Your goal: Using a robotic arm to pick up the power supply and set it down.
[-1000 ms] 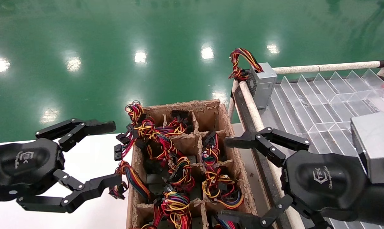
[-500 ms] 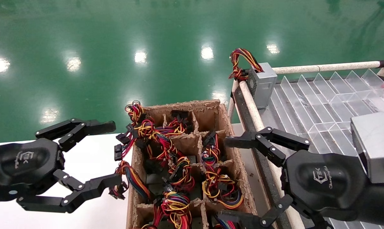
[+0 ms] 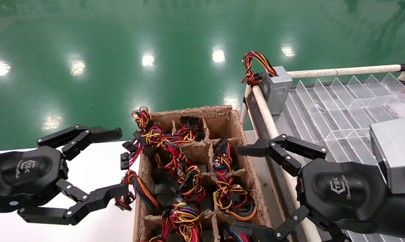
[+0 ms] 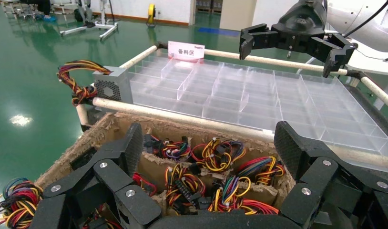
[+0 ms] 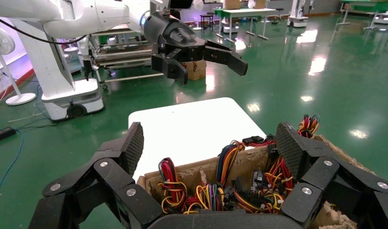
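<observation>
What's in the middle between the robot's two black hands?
In the head view, a cardboard box with dividers sits between the left gripper and the right gripper. It is packed with bundles of colourful wires. Both grippers' fingers are open.

Green floor (image 3: 122, 50), white table (image 3: 98, 174), cardboard box (image 3: 236, 134) beside it

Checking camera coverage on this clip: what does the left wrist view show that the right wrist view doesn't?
Left wrist only: the clear divided tray, the power supply standing at its corner, a white label card, and the right claw.
Right wrist only: the white table and the left claw.
Both: the cardboard box full of coloured wire bundles, with both claws open and empty.
</observation>
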`<move>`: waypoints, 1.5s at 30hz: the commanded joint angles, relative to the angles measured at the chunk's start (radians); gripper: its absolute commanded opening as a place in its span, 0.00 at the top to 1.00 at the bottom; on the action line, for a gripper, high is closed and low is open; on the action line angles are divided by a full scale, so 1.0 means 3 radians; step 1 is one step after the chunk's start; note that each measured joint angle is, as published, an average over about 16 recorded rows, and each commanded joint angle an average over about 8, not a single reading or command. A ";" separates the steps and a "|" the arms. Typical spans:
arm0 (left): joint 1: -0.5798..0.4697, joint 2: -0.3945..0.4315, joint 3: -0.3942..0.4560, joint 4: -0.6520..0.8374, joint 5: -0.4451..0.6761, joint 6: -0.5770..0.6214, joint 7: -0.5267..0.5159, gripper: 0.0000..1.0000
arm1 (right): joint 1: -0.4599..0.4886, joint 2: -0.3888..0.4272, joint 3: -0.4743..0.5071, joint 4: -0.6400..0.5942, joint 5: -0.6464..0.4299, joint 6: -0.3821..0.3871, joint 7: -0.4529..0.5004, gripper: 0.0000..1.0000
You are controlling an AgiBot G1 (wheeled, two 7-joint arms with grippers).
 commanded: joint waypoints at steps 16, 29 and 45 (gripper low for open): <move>0.0000 0.0000 0.0000 0.0000 0.0000 0.0000 0.0000 0.00 | 0.0000 0.0000 0.0000 0.0000 0.0000 0.0000 0.0000 0.00; 0.0000 0.0000 0.0000 0.0000 0.0000 0.0000 0.0000 0.00 | 0.0000 0.0000 0.0000 0.0000 0.0000 0.0000 0.0000 0.00; 0.0000 0.0000 0.0000 0.0000 0.0000 0.0000 0.0000 0.00 | 0.0000 0.0000 0.0000 0.0000 0.0000 0.0000 0.0000 0.00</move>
